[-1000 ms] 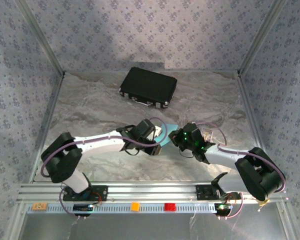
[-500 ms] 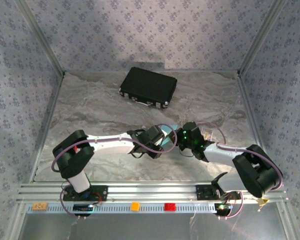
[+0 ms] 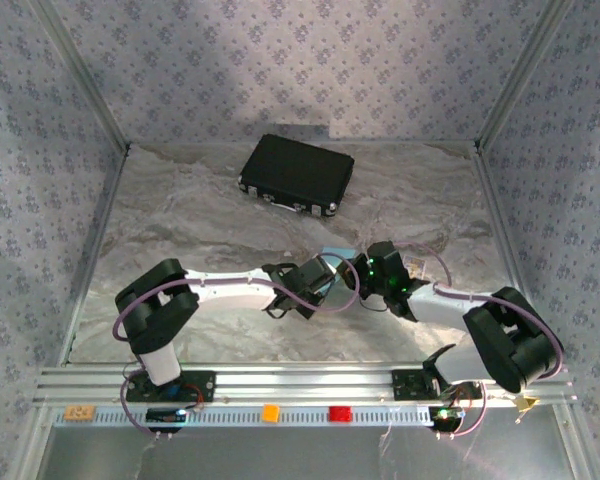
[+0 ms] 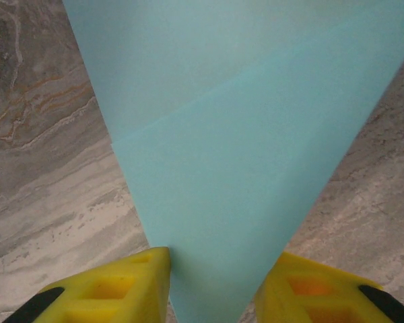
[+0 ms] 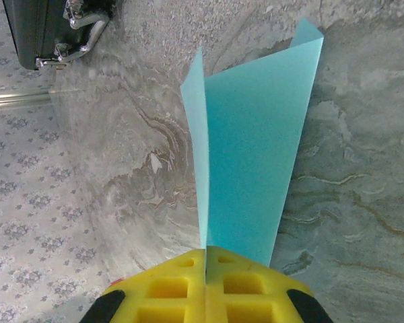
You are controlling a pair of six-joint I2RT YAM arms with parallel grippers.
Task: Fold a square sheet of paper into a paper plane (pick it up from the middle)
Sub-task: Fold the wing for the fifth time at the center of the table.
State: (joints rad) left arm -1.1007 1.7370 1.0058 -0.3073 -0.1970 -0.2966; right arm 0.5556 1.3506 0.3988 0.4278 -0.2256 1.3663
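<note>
The square sheet of paper (image 5: pixel 252 161) is light blue and folded into a narrow V with a crease, standing up off the marbled table. My right gripper (image 5: pixel 206 252) is shut on its lower end, at the table's middle (image 3: pixel 358 272). From the other side my left gripper (image 4: pixel 215 259) faces the sheet's broad face (image 4: pixel 242 134). Its yellow fingers (image 4: pixel 124 286) stand apart, and the paper's tapering end lies between them. In the top view my left gripper (image 3: pixel 325 278) sits right against the right one, and both arms hide most of the paper.
A black rectangular case (image 3: pixel 297 174) lies at the back of the table, its metal latches facing the arms; its corner also shows in the right wrist view (image 5: pixel 47 27). Patterned walls enclose the table on three sides. An aluminium rail (image 3: pixel 300 378) runs along the near edge.
My left arm has reached further right, bringing its gripper close against the right gripper. The paper is more covered from above. My right gripper has stayed shut on the paper.
</note>
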